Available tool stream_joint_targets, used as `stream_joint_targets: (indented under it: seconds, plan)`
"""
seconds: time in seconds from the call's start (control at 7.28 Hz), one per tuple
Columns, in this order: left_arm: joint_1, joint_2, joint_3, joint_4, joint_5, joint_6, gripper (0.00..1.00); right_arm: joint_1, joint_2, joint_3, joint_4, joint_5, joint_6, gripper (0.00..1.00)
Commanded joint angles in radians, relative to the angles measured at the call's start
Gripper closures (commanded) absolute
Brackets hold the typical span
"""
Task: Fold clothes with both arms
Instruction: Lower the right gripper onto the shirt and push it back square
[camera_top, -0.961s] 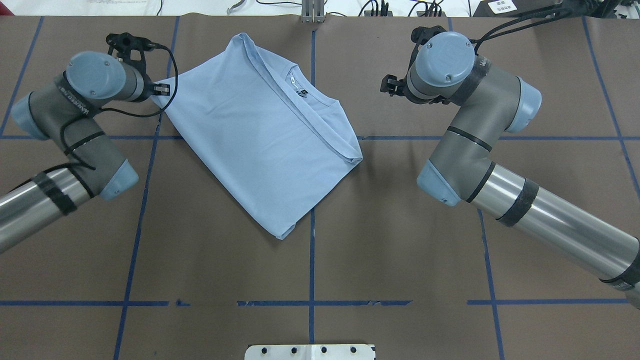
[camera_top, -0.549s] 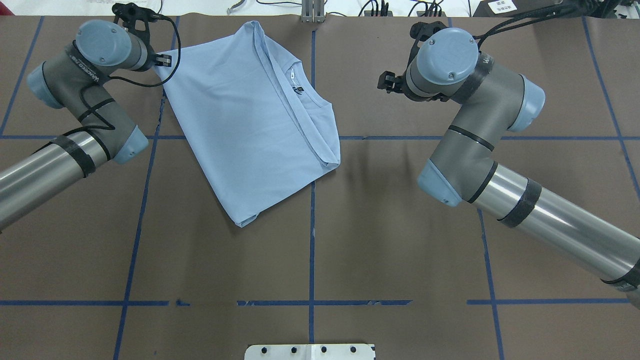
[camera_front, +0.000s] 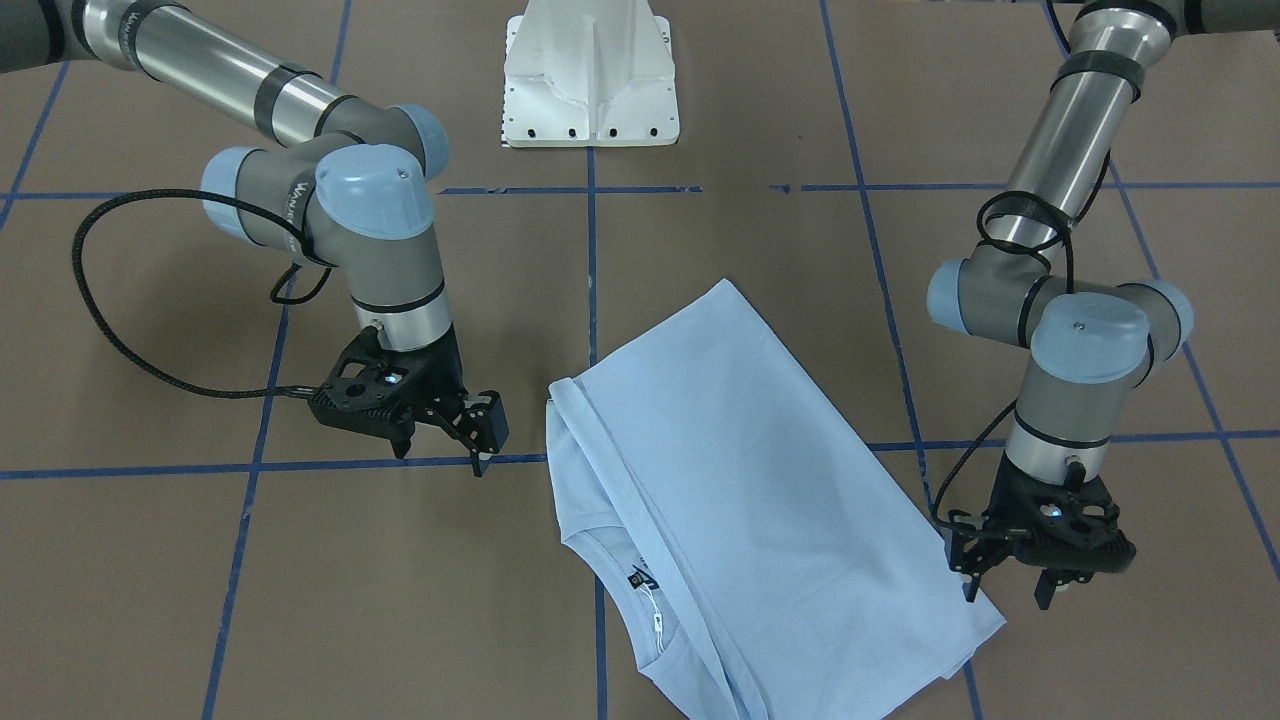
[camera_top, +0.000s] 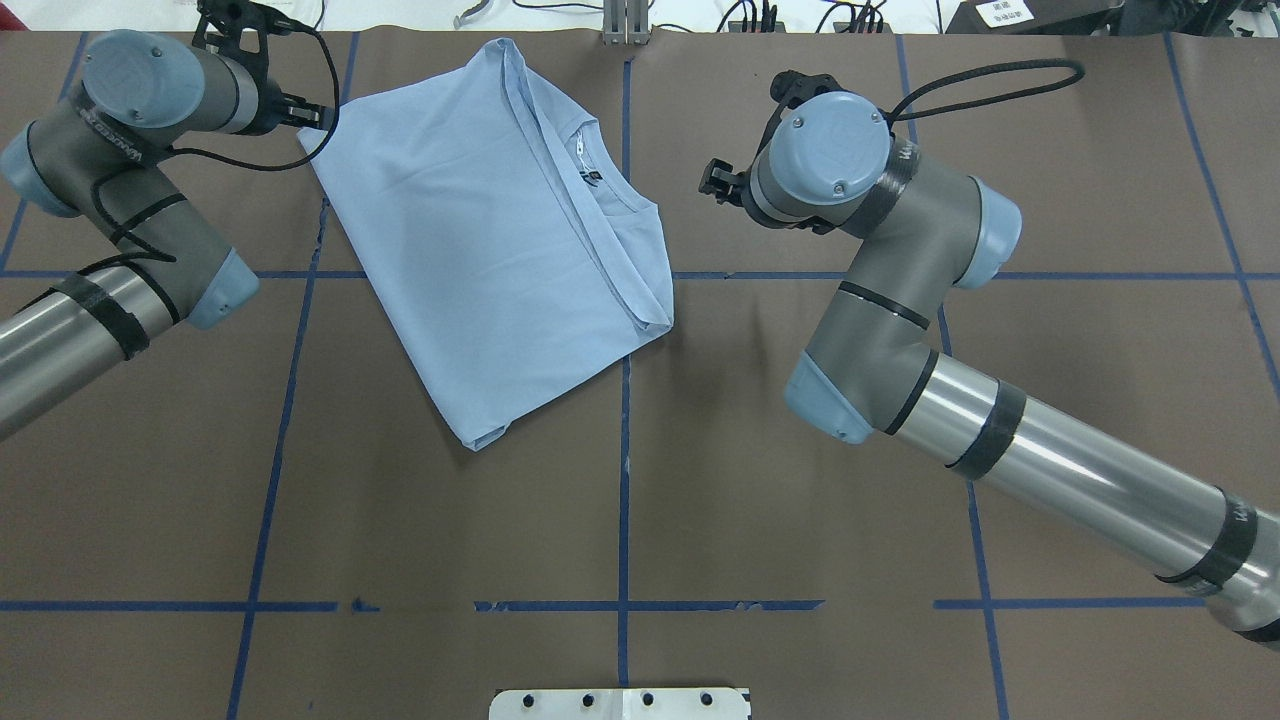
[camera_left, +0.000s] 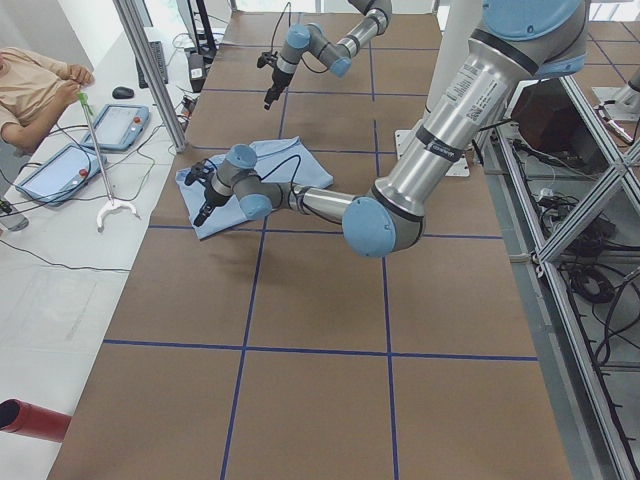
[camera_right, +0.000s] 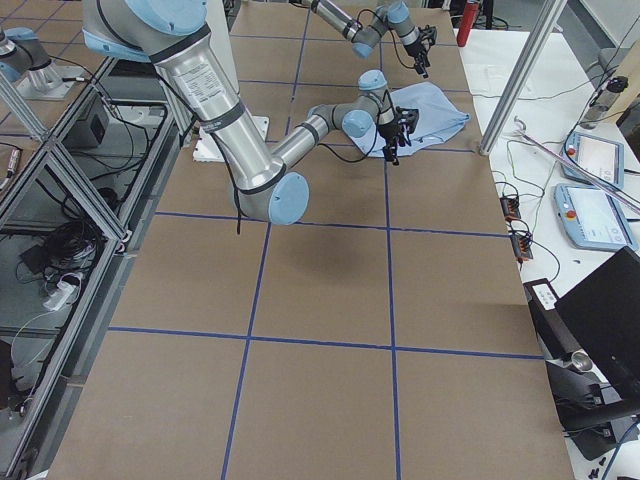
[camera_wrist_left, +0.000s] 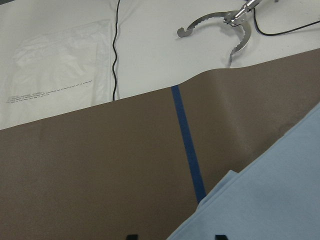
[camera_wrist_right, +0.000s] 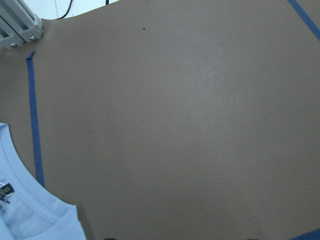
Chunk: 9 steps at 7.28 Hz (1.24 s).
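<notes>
Brown bench (camera_top: 800, 520) covering is marked off by blue tape lines (camera_top: 623, 520). At the far left, the left arm (camera_top: 130, 120) is positioned with its jaws spread open at the far-left corner of the T-shirt (camera_top: 480, 250); the cloth is not clamped. The light blue T-shirt is laid folded and flat on the far half of the bench, left of centre, with the collar (camera_top: 612, 205) turned toward the right. Further right, the right arm (camera_top: 880, 300) is held apart from the cloth, its jaws open and empty.
</notes>
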Motion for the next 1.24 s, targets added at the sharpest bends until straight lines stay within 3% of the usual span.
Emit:
stream_joint_targets:
  seconds: [0.0,0.27,0.82,0.96,1.1]
  plan:
    - [0.001,0.017,-0.031,-0.005,-0.014,-0.004,0.00,-0.055,0.122,-0.162,0.007,-0.025,0.128,0.29]
    - [-0.001,0.017,-0.031,-0.005,-0.016,-0.006,0.00,-0.106,0.181,-0.261,0.005,-0.065,0.136,0.29]
    - [0.001,0.027,-0.030,-0.005,-0.016,-0.016,0.00,-0.141,0.189,-0.287,0.004,-0.095,0.124,0.39]
    - [0.002,0.027,-0.030,-0.006,-0.014,-0.017,0.00,-0.140,0.189,-0.287,0.004,-0.096,0.124,0.45]
    - [0.002,0.027,-0.031,-0.006,-0.014,-0.017,0.00,-0.140,0.190,-0.287,0.004,-0.097,0.124,0.73]
